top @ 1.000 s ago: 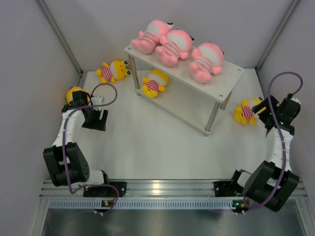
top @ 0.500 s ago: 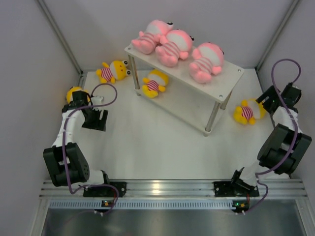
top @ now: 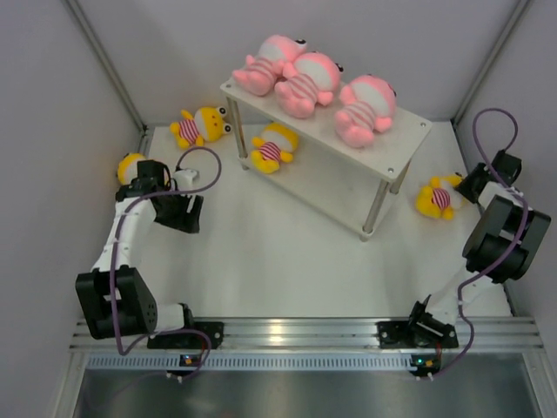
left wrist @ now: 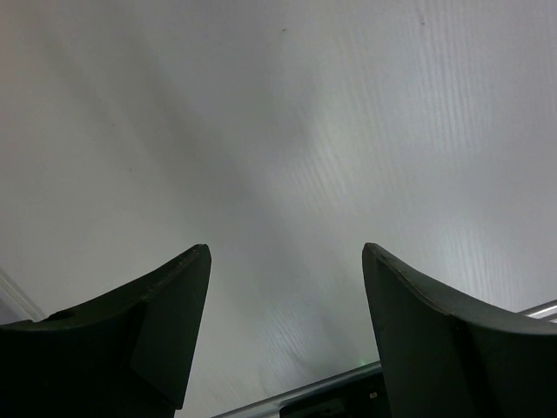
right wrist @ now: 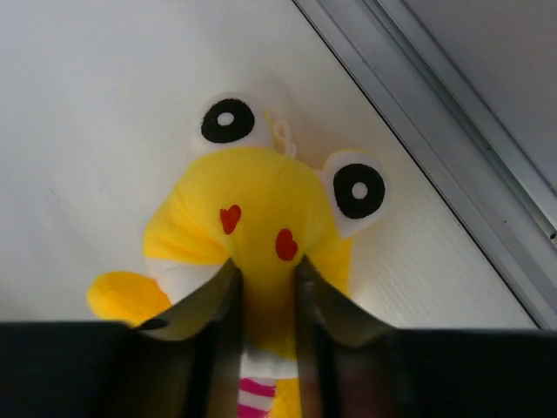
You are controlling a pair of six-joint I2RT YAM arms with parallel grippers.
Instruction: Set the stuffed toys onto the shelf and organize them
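At right edge of counter (top: 287,244): right gripper (right wrist: 265,272) clamped on yellow stuffed toy (right wrist: 261,205) by its head | left gripper (left wrist: 285,257): jaws apart above counter

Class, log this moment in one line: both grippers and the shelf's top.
left gripper: open, empty | right gripper: shut on yellow toy | shelf top: three pink toys

White table (top: 278,261), taken as landmark. Along its near edge runs an aluminium rail (top: 296,332); nearer than that edge lies a brushed metal sheet (top: 296,392). Pale wall panels (top: 174,52) rise from its left, far and right sides. Grey struts (top: 103,61) meet its two far corners.
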